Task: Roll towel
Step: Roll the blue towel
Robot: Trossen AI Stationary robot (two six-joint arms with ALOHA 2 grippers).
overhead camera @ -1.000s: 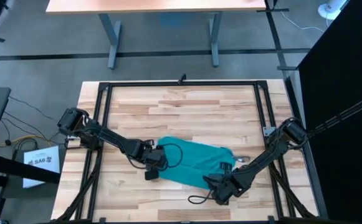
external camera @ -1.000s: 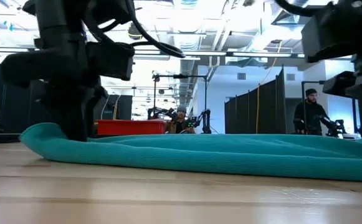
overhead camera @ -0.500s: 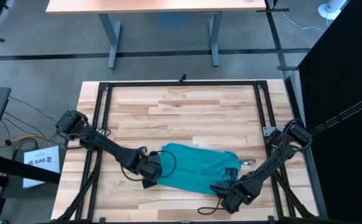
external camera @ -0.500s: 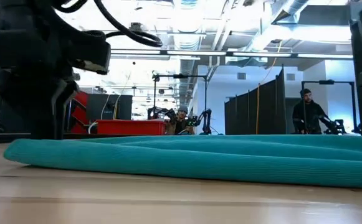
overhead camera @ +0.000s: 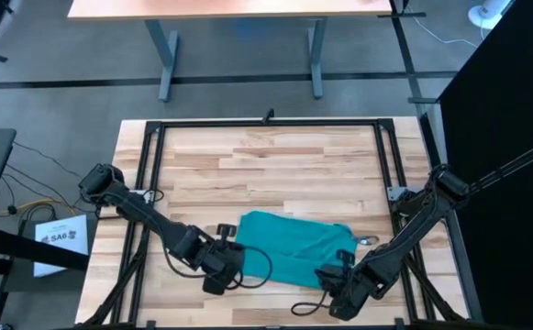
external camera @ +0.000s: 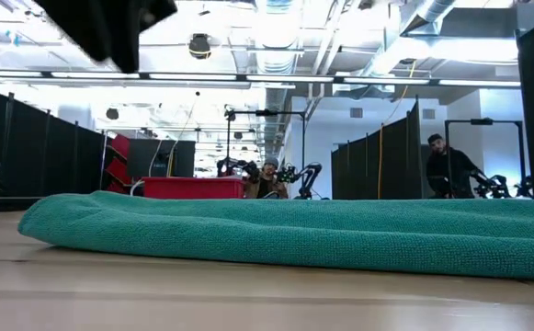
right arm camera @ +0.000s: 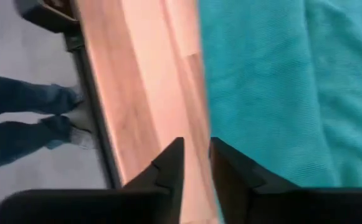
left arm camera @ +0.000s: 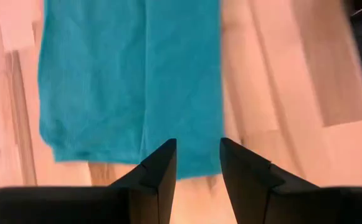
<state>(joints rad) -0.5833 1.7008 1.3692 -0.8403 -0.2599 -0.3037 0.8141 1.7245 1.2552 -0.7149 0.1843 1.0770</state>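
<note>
Grippers, left gripper (overhead camera: 230, 265) and right gripper (overhead camera: 344, 268), released and empty, are backing off the towel (overhead camera: 294, 246), leaving it flat, unrolled on the table (overhead camera: 275, 165).

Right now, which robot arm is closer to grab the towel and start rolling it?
Probably the right: its end effector sits at the towel's near right corner, fingers slightly apart. The left end effector hangs just off the left edge.
</note>
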